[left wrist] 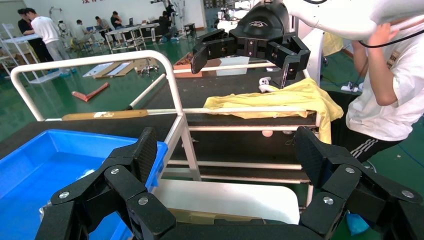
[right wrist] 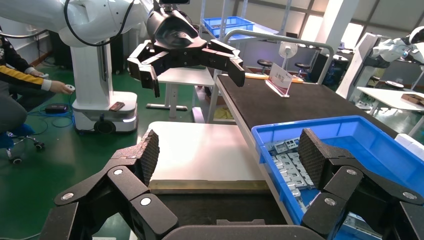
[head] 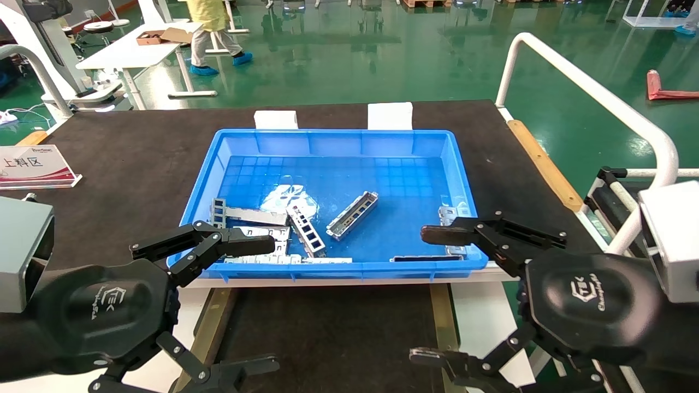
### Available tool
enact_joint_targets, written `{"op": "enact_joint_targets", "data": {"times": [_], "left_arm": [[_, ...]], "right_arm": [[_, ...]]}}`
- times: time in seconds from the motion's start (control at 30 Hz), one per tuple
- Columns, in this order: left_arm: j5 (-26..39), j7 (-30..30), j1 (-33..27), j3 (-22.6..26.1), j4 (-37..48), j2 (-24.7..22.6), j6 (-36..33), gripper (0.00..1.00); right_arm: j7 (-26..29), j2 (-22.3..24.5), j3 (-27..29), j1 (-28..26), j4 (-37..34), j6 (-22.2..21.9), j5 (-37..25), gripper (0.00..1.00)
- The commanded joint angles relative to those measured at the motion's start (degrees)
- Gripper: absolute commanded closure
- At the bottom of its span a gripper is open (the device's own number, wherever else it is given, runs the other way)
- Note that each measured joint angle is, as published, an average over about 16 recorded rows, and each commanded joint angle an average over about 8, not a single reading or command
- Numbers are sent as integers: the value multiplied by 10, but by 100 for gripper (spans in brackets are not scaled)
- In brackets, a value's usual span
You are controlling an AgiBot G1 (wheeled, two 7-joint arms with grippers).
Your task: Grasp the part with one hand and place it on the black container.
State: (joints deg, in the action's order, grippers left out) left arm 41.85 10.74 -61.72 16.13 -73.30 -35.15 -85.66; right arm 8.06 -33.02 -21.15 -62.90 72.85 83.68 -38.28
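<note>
The part (head: 352, 214), a slim silver-grey channel bar with cutouts, lies at an angle on the floor of the blue bin (head: 338, 139), right of centre. The black container (head: 327, 333), a flat black surface between brass side strips (head: 210, 322), lies in front of the bin, and also shows in the right wrist view (right wrist: 215, 212). My left gripper (head: 276, 303) is open and empty over the bin's near left corner. My right gripper (head: 418, 295) is open and empty over the bin's near right corner. Neither touches the part.
Wider flat slotted plates (head: 254, 236) and a short ladder-like strip (head: 306, 229) lie in the bin's near left. More plates (right wrist: 292, 167) show in the right wrist view. A sign (head: 33, 166) stands far left. A white railing (head: 590, 93) runs along the right.
</note>
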Motion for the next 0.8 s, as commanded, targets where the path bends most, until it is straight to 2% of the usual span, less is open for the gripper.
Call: {"op": "enact_joint_targets", "data": {"times": [0.03,0.8], "left_arm": [[0,0,0,0,0,0,0,0],[0,0,0,0,0,0,0,0]], "right_arm": [[0,0,0,0,0,0,0,0],[0,0,0,0,0,0,0,0]]}}
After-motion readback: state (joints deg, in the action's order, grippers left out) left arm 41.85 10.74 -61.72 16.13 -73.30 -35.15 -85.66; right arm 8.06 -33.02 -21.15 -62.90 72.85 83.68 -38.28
